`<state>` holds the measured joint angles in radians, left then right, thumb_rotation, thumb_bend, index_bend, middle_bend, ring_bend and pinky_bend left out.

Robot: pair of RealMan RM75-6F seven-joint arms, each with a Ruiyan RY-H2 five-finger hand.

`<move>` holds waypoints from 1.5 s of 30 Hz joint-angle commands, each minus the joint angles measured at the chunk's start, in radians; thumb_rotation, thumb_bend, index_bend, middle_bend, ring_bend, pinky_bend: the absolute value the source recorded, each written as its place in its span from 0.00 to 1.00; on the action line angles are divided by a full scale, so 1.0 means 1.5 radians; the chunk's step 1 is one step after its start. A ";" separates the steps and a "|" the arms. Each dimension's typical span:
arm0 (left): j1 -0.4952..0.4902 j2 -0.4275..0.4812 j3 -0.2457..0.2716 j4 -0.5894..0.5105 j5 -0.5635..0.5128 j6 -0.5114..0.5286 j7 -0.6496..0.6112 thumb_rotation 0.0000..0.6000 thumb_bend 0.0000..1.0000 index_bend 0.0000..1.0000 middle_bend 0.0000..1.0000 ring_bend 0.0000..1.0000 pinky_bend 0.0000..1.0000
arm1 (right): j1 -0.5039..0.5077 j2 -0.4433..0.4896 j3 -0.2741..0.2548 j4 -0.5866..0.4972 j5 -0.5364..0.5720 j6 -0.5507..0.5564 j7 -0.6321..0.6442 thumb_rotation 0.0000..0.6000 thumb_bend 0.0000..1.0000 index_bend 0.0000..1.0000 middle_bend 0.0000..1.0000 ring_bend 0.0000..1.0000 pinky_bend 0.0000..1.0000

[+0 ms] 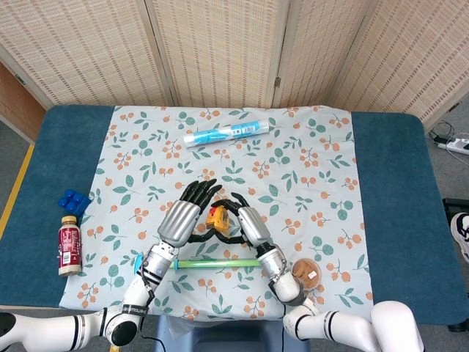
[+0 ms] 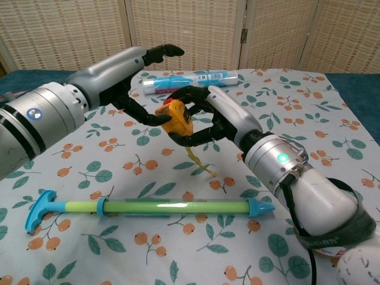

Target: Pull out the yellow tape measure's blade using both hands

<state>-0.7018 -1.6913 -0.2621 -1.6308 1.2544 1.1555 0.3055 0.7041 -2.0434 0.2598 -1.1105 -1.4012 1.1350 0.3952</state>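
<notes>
Yellow tape measure [image 2: 179, 120]: centre frame, above the worktop, clamped in right robot hand [image 2: 205, 116].
Left robot hand [image 2: 135, 83]: fingers apart, thumb touching case.
Next: pinch dangling blade [image 2: 202, 161], pull steadily.

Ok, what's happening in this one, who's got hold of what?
The right hand holds the yellow tape measure up off the floral tablecloth, with a short length of blade hanging below it. The left hand is right beside the case, its thumb at the case's edge, but it has not taken the blade. A green and blue tube lies in front, untouched.
</notes>
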 commanded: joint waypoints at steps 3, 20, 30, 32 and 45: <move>0.000 -0.002 0.002 0.004 -0.002 0.003 0.002 1.00 0.32 0.07 0.06 0.03 0.00 | -0.001 0.002 -0.001 -0.004 0.000 -0.001 -0.004 1.00 0.36 0.52 0.46 0.34 0.07; 0.000 0.006 0.013 0.002 0.001 0.005 -0.008 1.00 0.64 0.10 0.06 0.03 0.00 | -0.002 0.005 0.003 -0.010 0.009 -0.008 -0.021 1.00 0.36 0.52 0.46 0.34 0.07; 0.002 0.008 0.015 0.006 0.001 0.009 -0.011 1.00 0.68 0.12 0.06 0.04 0.00 | -0.001 0.005 0.006 -0.008 0.012 -0.011 -0.021 1.00 0.36 0.52 0.46 0.34 0.07; 0.002 0.008 0.015 0.006 0.001 0.009 -0.013 1.00 0.69 0.13 0.06 0.04 0.00 | -0.001 0.005 0.006 -0.008 0.012 -0.011 -0.021 1.00 0.36 0.52 0.46 0.34 0.07; 0.005 0.010 0.017 0.013 0.004 0.016 -0.015 1.00 0.70 0.23 0.06 0.05 0.00 | -0.001 0.005 0.010 -0.009 0.015 -0.011 -0.020 1.00 0.36 0.52 0.46 0.34 0.07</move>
<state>-0.6944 -1.6756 -0.2372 -1.6119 1.2599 1.1797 0.2824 0.7029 -2.0357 0.2749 -1.1247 -1.3788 1.1183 0.3650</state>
